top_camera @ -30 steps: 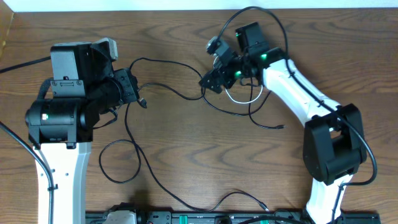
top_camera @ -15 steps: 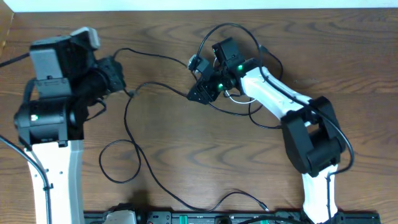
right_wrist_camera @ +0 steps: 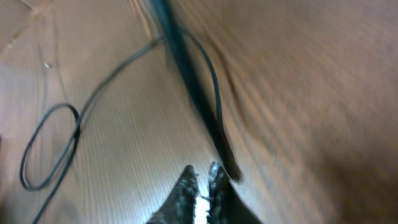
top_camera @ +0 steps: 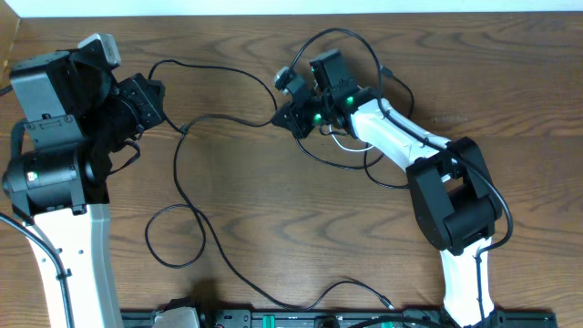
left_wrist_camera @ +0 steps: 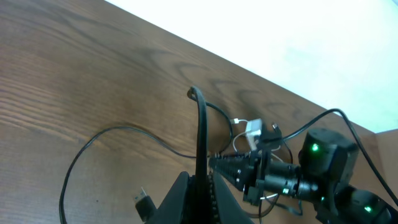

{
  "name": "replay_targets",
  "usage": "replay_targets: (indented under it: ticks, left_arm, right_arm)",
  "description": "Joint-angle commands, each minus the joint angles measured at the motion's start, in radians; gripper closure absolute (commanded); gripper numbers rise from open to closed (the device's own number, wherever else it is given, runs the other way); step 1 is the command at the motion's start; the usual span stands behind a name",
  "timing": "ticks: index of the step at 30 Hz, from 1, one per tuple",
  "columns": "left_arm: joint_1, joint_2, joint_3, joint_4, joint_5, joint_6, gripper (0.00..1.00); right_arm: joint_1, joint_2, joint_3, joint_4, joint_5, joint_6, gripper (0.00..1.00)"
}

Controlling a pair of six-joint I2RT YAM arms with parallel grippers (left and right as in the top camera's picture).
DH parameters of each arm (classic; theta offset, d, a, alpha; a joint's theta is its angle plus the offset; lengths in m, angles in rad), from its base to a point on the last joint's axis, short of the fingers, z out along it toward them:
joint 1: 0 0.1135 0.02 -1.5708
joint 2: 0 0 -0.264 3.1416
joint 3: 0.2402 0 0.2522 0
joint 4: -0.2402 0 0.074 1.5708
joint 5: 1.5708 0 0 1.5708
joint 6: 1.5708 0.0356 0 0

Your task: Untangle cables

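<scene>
Black cable clamped in left pincer; right pincer closed near white cable

Left pincer closed at far left; right pincer closed, its arm outstretched toward the middle.

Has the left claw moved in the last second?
Yes. In the overhead view the left gripper, shut on a black cable, has drawn leftward and closer to the table's far edge.

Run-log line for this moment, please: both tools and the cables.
left tool: shut on black cable | right tool: shut, hold unclear | white cable: near right tool | task: untangling not done
</scene>
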Motion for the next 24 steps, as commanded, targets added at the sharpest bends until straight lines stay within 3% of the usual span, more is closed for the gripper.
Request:
replay_targets:
  ticks: [1,3,6,7,10,21,22,24]
  left_arm:
    - [0.005,-0.001,0.021,0.012,0.022,-0.005,0.93]
    - [0.005,-0.001,0.021,0.023,0.042,-0.006,0.93]
    - [0.005,-0.001,0.021,0.049,0.080,-0.006,0.93]
    - [0.005,-0.001,0.021,0.060,0.093,-0.006,0.92]
    - [0.005,-0.001,0.021,0.077,0.100,-0.029,0.93]
    - [0.005,-0.001,0.021,0.102,0.123,-0.052,0.92]
    - [0.005,-0.001,0.021,0.111,0.153,-0.053,0.93]
    - [0.005,-0.001,0.021,0.148,0.240,-0.071,0.93]
  right_arm:
    - [-0.021,-0.017,0.013,0.079,-0.073,0.113,0.80]
    - [-0.023,-0.017,0.013,0.124,-0.073,0.122,0.72]
    - [-0.023,-0.017,0.013,0.186,-0.067,0.128,0.69]
    - [-0.022,-0.017,0.013,0.197,-0.064,0.128,0.71]
    - [-0.023,-0.017,0.013,0.223,-0.066,0.166,0.99]
    - [-0.146,-0.149,0.019,0.243,-0.076,0.201,0.99]
    - [-0.159,-0.154,0.019,0.242,-0.083,0.202,0.96]
    - [-0.171,-0.153,0.019,0.242,-0.126,0.188,0.69]
